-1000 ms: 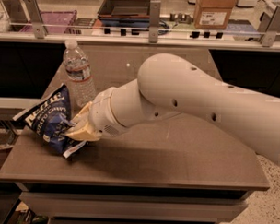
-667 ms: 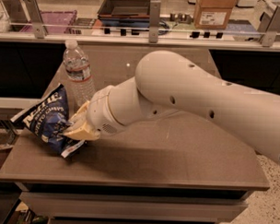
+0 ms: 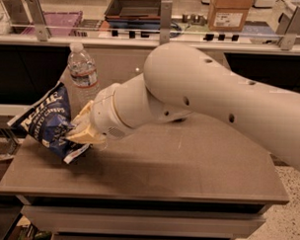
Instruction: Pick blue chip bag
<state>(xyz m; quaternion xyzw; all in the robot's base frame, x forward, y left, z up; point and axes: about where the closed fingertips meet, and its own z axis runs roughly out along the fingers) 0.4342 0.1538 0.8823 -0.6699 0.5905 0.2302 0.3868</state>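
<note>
The blue chip bag (image 3: 44, 122) is dark navy with white lettering and sits crumpled at the left edge of the brown table (image 3: 188, 168). My gripper (image 3: 80, 132) reaches in from the right on the big white arm (image 3: 215, 94). Its yellowish fingers (image 3: 86, 135) are closed on the bag's right side. The bag is tilted, and its left part hangs past the table's edge. The bag's lower right corner is under the fingers.
A clear water bottle (image 3: 83, 75) stands upright just behind the bag and gripper. A counter with a glass rail (image 3: 163, 36), a dark tray (image 3: 136, 8) and a cardboard box (image 3: 230, 11) runs along the back. The floor (image 3: 284, 220) lies to the right.
The gripper and the bag have shifted slightly up and to the left together. The bottle has not moved.
</note>
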